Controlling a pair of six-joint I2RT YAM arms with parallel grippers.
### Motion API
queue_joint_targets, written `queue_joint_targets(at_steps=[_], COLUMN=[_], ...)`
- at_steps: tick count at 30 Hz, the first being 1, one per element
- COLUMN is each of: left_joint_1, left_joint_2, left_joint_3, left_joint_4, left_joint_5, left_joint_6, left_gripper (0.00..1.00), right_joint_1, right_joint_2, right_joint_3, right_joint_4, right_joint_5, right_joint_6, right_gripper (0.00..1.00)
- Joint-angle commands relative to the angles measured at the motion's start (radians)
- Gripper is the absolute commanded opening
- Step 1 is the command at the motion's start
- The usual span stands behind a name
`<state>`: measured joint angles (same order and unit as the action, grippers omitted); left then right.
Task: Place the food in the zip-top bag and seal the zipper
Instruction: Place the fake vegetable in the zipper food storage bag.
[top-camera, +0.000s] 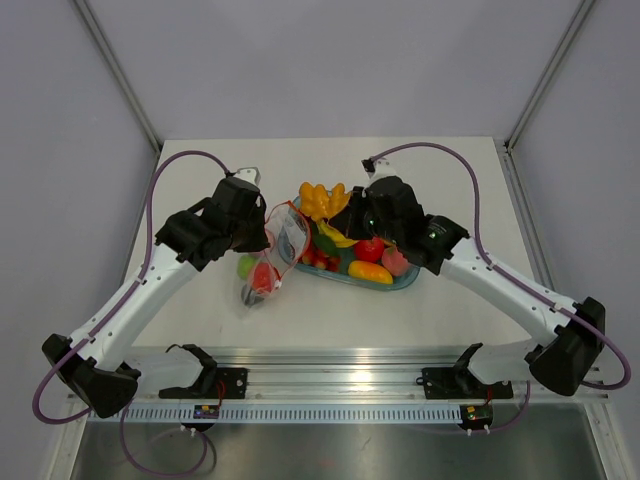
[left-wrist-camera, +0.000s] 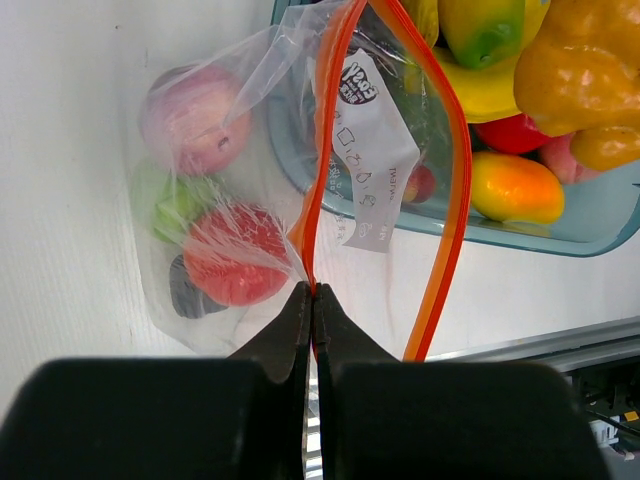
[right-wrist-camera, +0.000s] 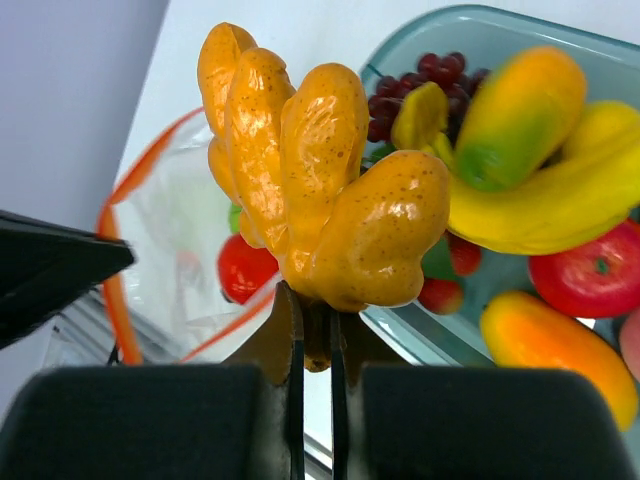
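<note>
The clear zip-top bag (top-camera: 268, 268) lies left of the tray, mouth held open, with red (left-wrist-camera: 235, 265), green (left-wrist-camera: 170, 200), pink (left-wrist-camera: 190, 120) and dark pieces of food inside. My left gripper (left-wrist-camera: 312, 290) is shut on one side of the orange-red zipper (left-wrist-camera: 325, 150); the other side (left-wrist-camera: 455, 200) bows away. In the top view the left gripper (top-camera: 268, 225) sits at the bag's mouth. My right gripper (right-wrist-camera: 318, 300) is shut on the stem of an orange lobed fruit bunch (right-wrist-camera: 310, 170), lifted above the tray's left end, beside the bag mouth (top-camera: 320, 198).
A blue-tinted clear tray (top-camera: 400, 283) holds a banana (right-wrist-camera: 560, 200), a red apple (right-wrist-camera: 595, 270), a mango (right-wrist-camera: 520, 110), dark grapes (right-wrist-camera: 400, 95) and other pieces. A metal rail (top-camera: 340, 385) runs along the near edge. Frame posts stand at the back corners.
</note>
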<state>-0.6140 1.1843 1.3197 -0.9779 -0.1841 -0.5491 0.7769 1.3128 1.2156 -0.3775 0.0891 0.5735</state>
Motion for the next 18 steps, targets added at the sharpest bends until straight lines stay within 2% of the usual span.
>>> queue_joint_targets(at_steps=[1, 9, 18], left_joint_1=[0.002, 0.003, 0.002], left_joint_2=[-0.018, -0.018, -0.011], left_joint_3=[0.03, 0.036, 0.03], left_joint_4=[0.033, 0.027, 0.044], left_joint_5=[-0.006, -0.008, 0.009], left_joint_6=[0.011, 0.015, 0.015], left_gripper=[0.0, 0.0, 0.0], right_joint_1=[0.048, 0.091, 0.105], right_joint_2=[0.066, 0.155, 0.216], right_joint_3=[0.105, 0.226, 0.315], right_joint_4=[-0.058, -0.228, -0.32], right_joint_5=[0.009, 0.017, -0.008], right_joint_6=[-0.032, -0.012, -0.034], right_gripper=[0.0, 0.0, 0.0])
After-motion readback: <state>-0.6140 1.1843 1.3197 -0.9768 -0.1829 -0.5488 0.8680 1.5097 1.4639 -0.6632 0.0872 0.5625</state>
